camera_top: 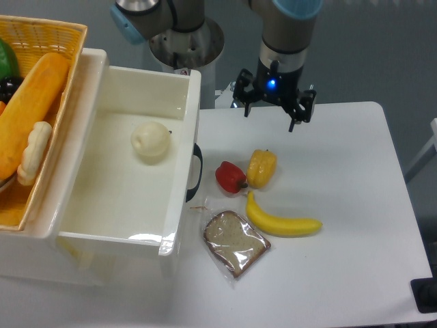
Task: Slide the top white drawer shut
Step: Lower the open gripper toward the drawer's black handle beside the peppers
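Nearest the camera, the top white drawer [130, 184] stood pulled fully out at left, a pale round item [151, 142] inside. Farther back, the end effector [274, 101] hovered over the tabletop [341, 171], fingers spread, pinching nothing. Approach stage, apparently; next it should reach the black handle [196, 172] and push.

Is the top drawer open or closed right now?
Open. The top drawer is pulled out, its inside exposed with a pale round fruit lying in it.
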`<action>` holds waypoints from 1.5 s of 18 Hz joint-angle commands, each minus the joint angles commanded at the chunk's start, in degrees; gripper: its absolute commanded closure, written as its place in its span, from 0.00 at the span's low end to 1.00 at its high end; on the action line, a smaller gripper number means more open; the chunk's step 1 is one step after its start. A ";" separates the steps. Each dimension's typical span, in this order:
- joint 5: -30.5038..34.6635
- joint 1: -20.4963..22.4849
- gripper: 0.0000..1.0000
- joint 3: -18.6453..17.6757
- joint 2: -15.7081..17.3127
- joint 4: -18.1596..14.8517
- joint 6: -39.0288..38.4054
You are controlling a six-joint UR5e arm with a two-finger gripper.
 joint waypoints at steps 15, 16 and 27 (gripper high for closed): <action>0.35 0.00 0.00 -0.53 -4.22 2.03 -10.53; 0.35 -0.09 0.00 -0.53 -4.40 2.03 -12.11; 0.44 -2.81 0.00 0.09 -7.82 3.87 -20.39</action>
